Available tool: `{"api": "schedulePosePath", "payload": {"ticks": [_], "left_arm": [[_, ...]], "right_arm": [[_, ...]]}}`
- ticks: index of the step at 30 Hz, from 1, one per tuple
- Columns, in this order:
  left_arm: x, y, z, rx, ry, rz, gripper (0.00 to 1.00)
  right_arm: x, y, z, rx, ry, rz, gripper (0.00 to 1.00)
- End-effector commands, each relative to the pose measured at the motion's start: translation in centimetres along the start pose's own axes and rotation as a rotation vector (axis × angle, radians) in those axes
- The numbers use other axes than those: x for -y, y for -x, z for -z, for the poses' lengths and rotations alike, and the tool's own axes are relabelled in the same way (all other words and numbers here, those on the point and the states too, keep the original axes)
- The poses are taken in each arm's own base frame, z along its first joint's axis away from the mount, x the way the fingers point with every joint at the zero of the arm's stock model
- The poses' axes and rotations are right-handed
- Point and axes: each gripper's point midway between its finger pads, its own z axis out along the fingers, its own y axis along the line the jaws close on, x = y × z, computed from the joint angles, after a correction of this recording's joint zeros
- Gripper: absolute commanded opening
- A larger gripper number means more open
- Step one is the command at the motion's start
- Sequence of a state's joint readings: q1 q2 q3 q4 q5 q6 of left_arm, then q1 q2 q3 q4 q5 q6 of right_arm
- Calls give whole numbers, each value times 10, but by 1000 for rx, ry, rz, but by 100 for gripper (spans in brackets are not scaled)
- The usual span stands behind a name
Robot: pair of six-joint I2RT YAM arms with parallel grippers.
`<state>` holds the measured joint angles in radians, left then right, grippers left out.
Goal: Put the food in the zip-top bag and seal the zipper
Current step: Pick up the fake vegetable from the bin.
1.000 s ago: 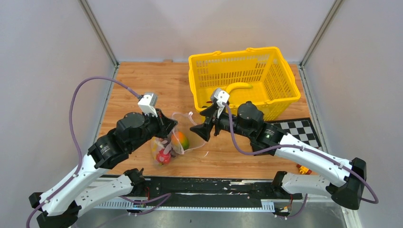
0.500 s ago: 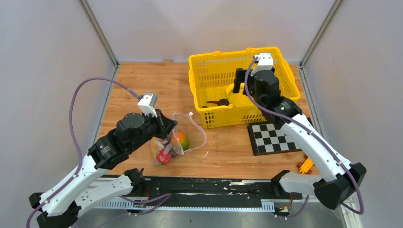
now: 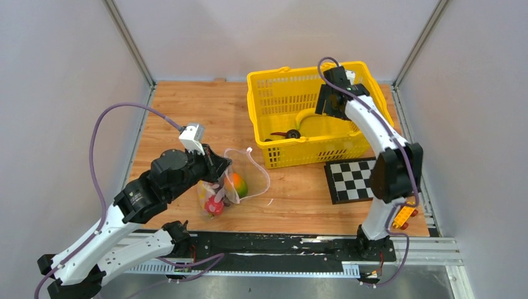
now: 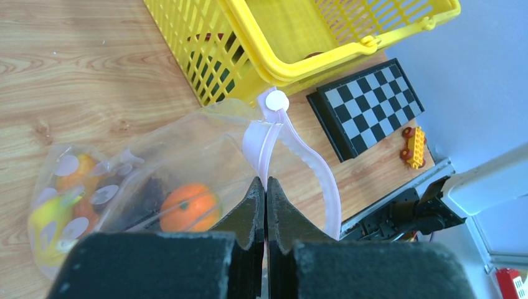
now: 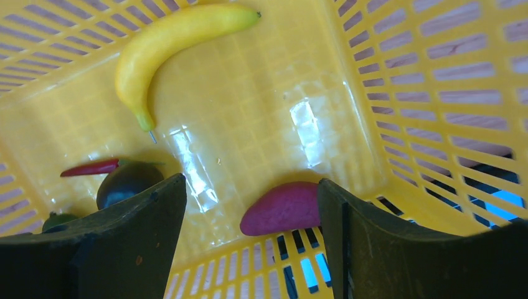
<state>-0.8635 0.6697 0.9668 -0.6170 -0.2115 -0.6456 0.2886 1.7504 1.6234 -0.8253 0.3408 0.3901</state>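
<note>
Now the released right end effector point(image 5: 251, 187) has swung over the one-o'clock basket's point(image 3: 311, 148) banana point(image 5: 174, 37), likely fetching; left end effector point(image 4: 266, 187) clenches the zipper point(image 4: 256, 146).

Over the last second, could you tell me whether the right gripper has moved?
Yes. The right gripper swung away from the zip-top bag, rightward and farther back, and now hangs over the yellow basket.

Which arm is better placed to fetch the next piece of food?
Right. The right gripper hangs open over the yellow basket, where the banana lies; the left gripper is shut on the zip-top bag.
</note>
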Motion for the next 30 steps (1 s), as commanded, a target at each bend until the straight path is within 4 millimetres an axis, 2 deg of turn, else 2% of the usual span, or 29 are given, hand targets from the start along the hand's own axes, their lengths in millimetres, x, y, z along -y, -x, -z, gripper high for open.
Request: {"api": "schedulePosePath", "payload": {"ticks": [1, 4, 7, 13, 19, 30], "left_arm": [[6, 11, 2, 49, -23, 16, 0], [4, 13, 5, 56, -18, 14, 0], [0, 13, 7, 64, -1, 12, 0], [-3, 15, 9, 74, 11, 7, 0], [-1, 14, 7, 66, 2, 7, 0], [0, 14, 8, 68, -4, 13, 0]], "right_arm": [[4, -26, -15, -214, -146, -47, 76], [4, -40, -30, -281, -207, -100, 76], [5, -48, -35, -291, -231, -184, 77], [21, -64, -42, -315, -323, -346, 79], [30, -79, -44, -350, -383, -395, 79], [29, -114, -59, -421, -380, -406, 76]]}}
